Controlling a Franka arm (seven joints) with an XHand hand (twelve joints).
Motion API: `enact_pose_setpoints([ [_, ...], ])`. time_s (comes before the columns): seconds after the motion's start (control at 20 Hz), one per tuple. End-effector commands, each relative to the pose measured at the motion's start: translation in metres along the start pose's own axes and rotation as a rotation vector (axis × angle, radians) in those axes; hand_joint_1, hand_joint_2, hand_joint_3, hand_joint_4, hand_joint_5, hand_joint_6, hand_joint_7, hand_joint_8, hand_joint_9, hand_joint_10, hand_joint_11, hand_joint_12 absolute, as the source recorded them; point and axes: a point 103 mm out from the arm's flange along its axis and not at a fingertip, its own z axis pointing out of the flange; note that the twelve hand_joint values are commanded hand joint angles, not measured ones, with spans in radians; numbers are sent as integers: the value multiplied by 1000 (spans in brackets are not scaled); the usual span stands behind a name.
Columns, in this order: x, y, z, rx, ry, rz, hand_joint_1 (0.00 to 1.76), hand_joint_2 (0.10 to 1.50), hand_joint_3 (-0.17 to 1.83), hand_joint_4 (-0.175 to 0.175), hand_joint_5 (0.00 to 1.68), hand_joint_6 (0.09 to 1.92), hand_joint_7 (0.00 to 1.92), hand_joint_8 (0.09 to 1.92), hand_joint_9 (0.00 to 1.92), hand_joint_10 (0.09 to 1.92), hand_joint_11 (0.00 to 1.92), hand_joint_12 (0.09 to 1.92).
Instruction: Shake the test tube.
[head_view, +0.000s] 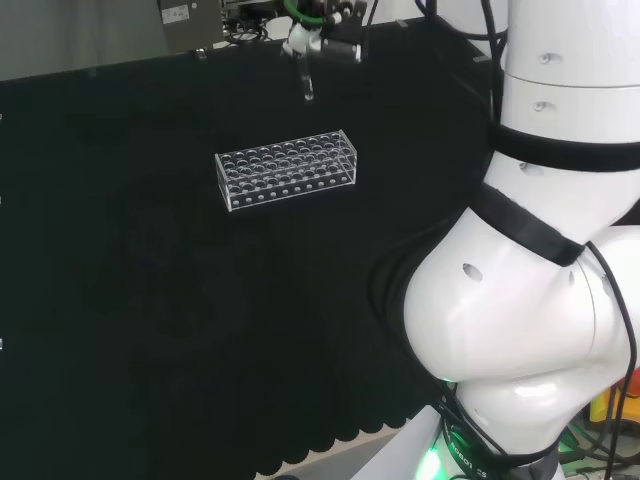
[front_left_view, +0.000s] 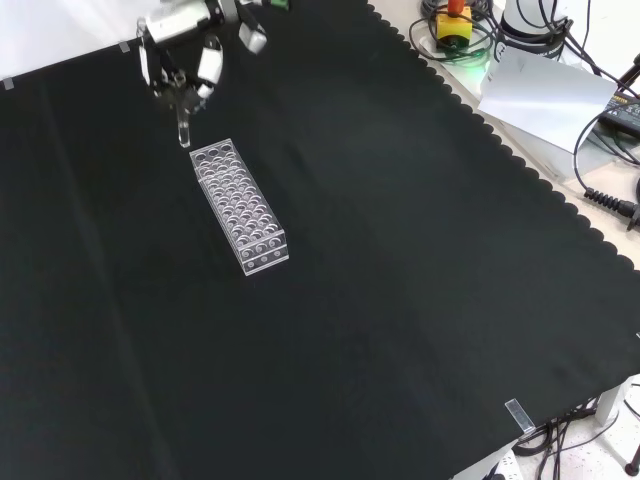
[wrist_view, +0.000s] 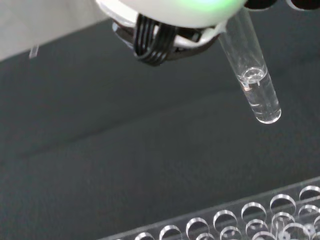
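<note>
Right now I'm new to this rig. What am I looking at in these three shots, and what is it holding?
It is one white robot arm at a bench covered in black cloth, with a fingered robot hand instead of a gripper.

The head view is shot from behind the arm's base; the big white shapes at its right are the arm's own links. The front view looks down on the cloth from the head view's left side, and the robot hand comes in at the top. The wrist view sits at the wrist and looks past the palm.

On the cloth stands a clear test tube rack; the holes that show look empty. The robot hand pinches a clear test tube in the air, just off one end of the rack. The wrist view shows some clear liquid in its bottom.
</note>
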Motion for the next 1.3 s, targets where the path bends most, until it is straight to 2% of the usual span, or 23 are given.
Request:
enact_pose_setpoints([
  [0.05,4,-26,-49,-53,23,3,1225,699,551,-175,1326,520,1763,358,1616,418,1225,896],
  [0.3,-6,-43,-67,-73,18,28,1225,696,556,-175,1326,522,1764,358,1617,418,1224,898],
  [0.45,-13,-50,-73,-71,14,25,1225,695,559,-175,1326,523,1763,357,1617,417,1224,900],
  [0.6,-27,-57,-79,-82,-20,60,1225,693,562,-175,1327,523,1763,356,1617,417,1223,901],
  [0.8,-65,-69,-96,-95,-54,152,1225,691,565,-175,1327,524,1763,356,1617,416,1222,903],
  [1.15,-156,-106,-132,-133,-95,348,1225,689,569,-175,1327,526,1764,355,1617,415,1221,905],
  [1.3,-186,-117,-144,-143,-106,417,1225,688,571,-175,1327,526,1764,354,1617,415,1221,906],
])
